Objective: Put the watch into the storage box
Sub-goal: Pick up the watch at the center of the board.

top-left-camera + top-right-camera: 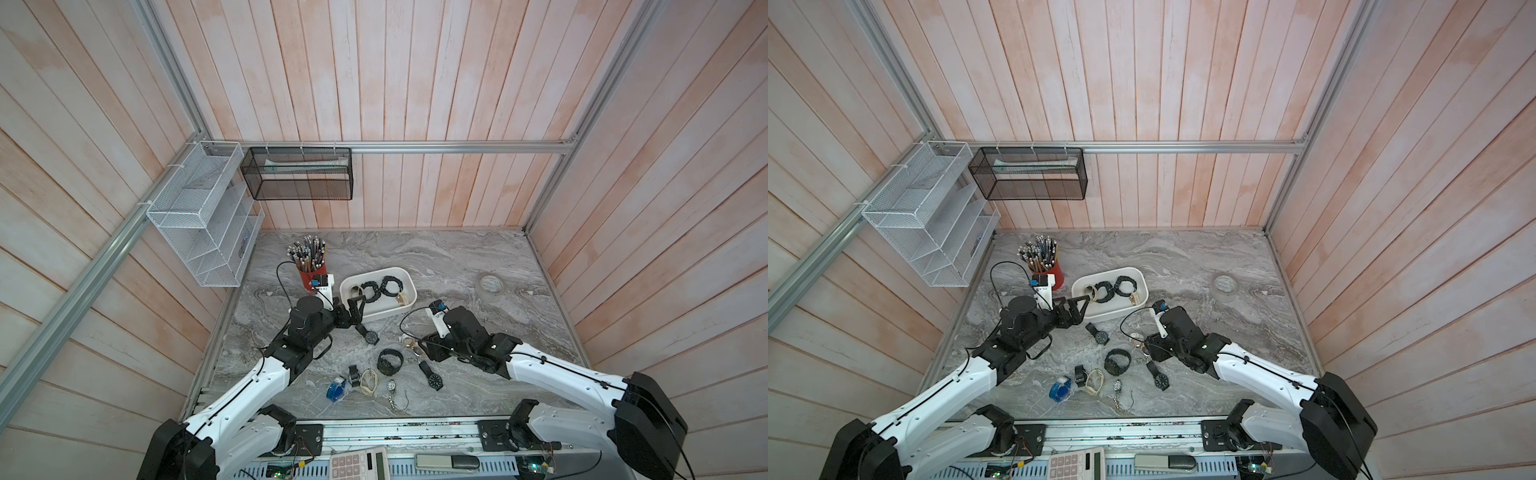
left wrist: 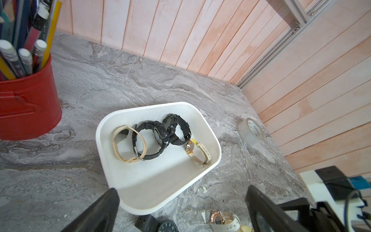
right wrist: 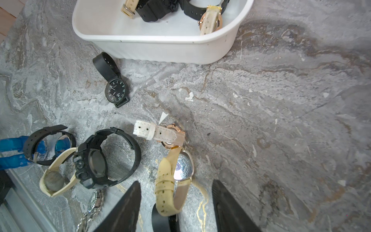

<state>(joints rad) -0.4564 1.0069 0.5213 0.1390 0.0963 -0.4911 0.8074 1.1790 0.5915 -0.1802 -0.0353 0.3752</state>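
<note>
Red print on the tape roll (image 2: 251,130) is unreadable. The cream-strapped watch (image 3: 166,180) lies on the table (image 3: 281,120) near the white storage box (image 3: 160,46), between the parted jaws of the right gripper (image 3: 176,183); left gripper (image 2: 181,189) wide

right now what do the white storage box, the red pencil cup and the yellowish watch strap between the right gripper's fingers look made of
Storage box: probably plastic; smooth matte white, moulded rounded corners and a thick rim.
Red pencil cup: likely painted metal; glossy, with a pressed ridge in its wall.
Yellowish watch strap: leather or an imitation, hard to tell which; matte, dark-speckled, and it bends softly.
</note>
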